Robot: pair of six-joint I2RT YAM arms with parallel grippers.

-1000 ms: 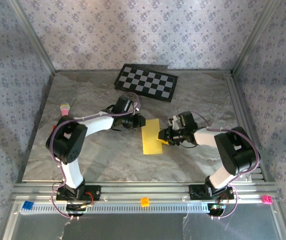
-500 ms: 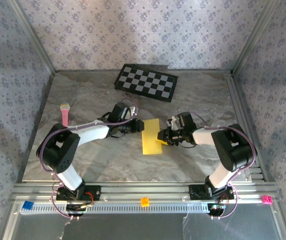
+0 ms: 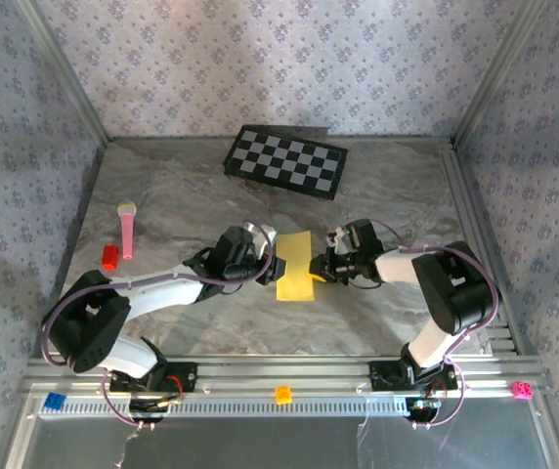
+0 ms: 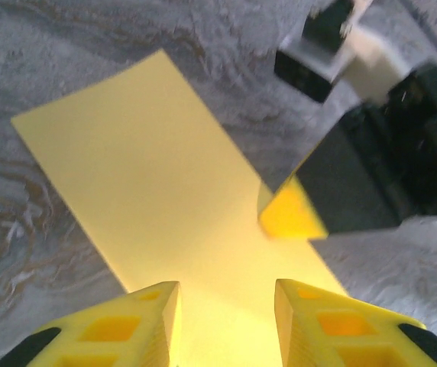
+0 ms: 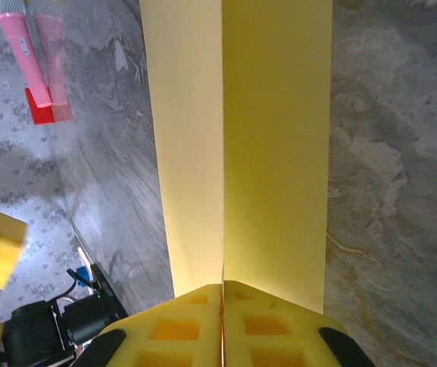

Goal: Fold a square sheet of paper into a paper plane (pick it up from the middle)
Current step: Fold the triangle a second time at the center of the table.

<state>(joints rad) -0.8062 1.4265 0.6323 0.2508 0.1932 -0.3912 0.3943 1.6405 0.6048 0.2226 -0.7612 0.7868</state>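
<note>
My left arm lies stretched low toward the centre, left gripper (image 4: 226, 297) jaws parted. My right arm bends in from the right, right gripper (image 5: 222, 297) fingers pressed flat together.

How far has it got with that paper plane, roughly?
Done: the yellow sheet lies as a long rectangle, apparently folded in half. In hand: the right end effector is shut on its edge, the left end effector open over the opposite edge. Remaining: the nose and wing folds; no dart shape yet.
</note>
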